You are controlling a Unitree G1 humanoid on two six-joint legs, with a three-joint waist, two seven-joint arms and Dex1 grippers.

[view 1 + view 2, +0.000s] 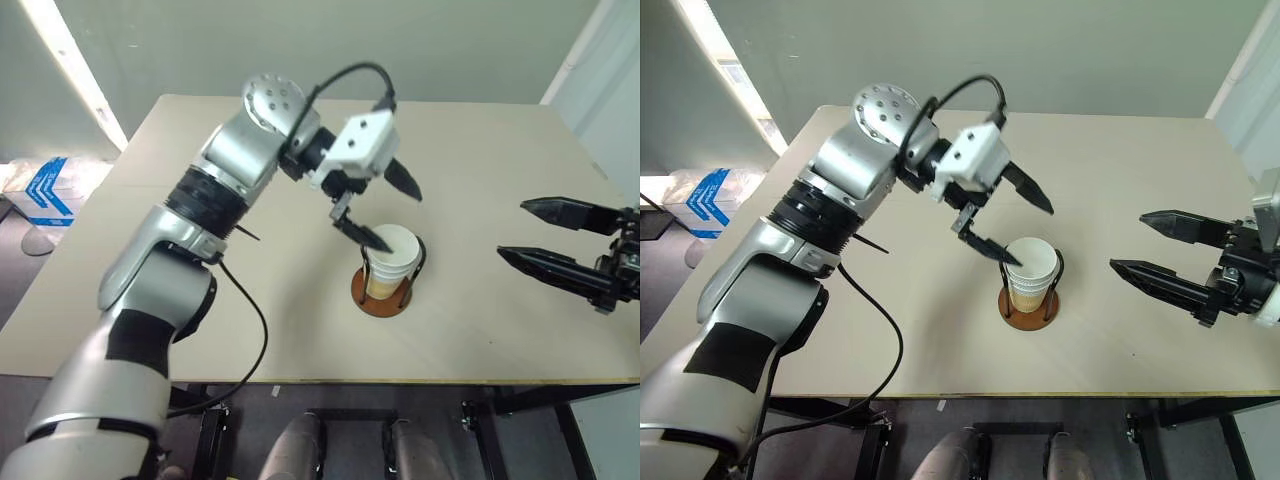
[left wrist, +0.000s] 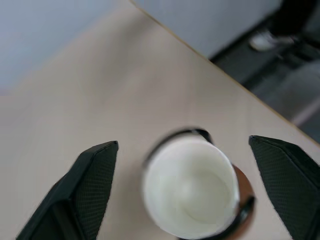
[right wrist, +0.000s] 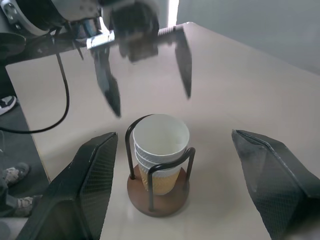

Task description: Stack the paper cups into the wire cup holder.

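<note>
In the head views, one wire cup holder (image 1: 1030, 305) stands on the pale, matte tabletop (image 1: 1120, 170), nearer its front edge than its back edge and roughly midway between the side edges. Its base is a round reddish-brown disc, from which thin black wire loops rise. Nested paper cups (image 1: 1032, 268) sit upright inside it, white at the rim and tan-yellow lower down; rims show stacked one above another, but an exact count is hard to make from here. The left tool (image 1: 1025, 225) hangs just above the stack, its two black pointed fingers spread apart, the lower tip beside the top rim and holding nothing. The right tool (image 1: 1145, 240) sits toward the right edge of the tabletop, well apart from the holder, its two fingers also spread and empty.

In the left wrist view, the top cup's smooth white inside (image 2: 190, 192) lies between two textured black fingers (image 2: 92, 175), with the wire and a sliver of brown base peeking out beside it; the scene is blurred.

In the right wrist view, three white rims can be counted in the stack (image 3: 160, 145), framed by two wire loops on the disc. The upper cups' sides are mostly hidden by the cups below.
</note>
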